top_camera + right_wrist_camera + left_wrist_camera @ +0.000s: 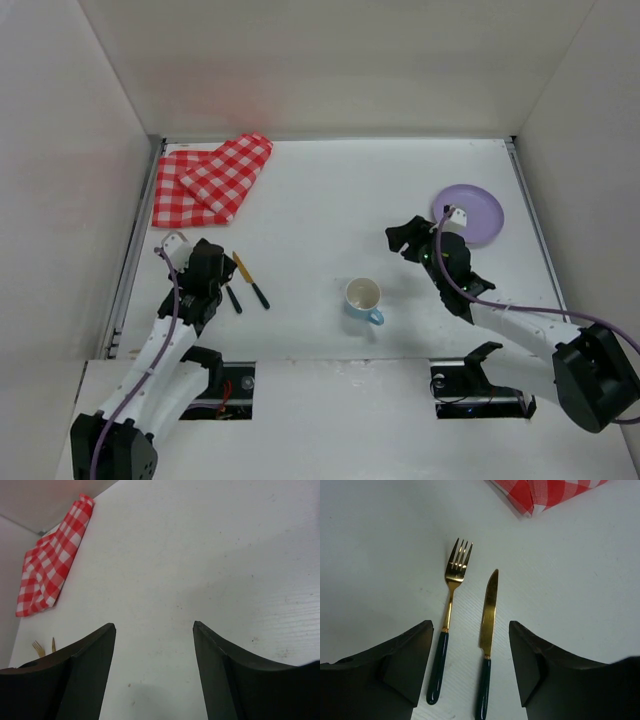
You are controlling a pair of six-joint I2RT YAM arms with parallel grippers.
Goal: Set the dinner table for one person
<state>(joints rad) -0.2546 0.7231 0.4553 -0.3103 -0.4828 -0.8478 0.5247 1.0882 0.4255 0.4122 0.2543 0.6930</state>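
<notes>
The left arm rose from its base at the near left corner, elbow bent. Its wrist tipped down so that the left gripper (470,630) hung over the cutlery with its black, wedge-shaped fingers spread wide and holding nothing. Between those fingers in the wrist view lay a fork (451,597) and a knife (489,610), side by side and apart. Each had a polished gold metal head and a glossy dark green handle.

The right arm stretched from the near right corner up and to the left, a purple cable running along it. The right gripper (154,625) sat low over bare tabletop just beside a round, smooth lilac plate (482,212), its fingers likewise far apart and empty.

The dinner table (350,190) was a flat, matte white surface faintly speckled with marks, spreading beneath both arms. A folded red-and-white checkered cloth (210,180) lay in its far left corner. A light blue cup (362,297) with a pale interior and a small handle stood near the middle.
</notes>
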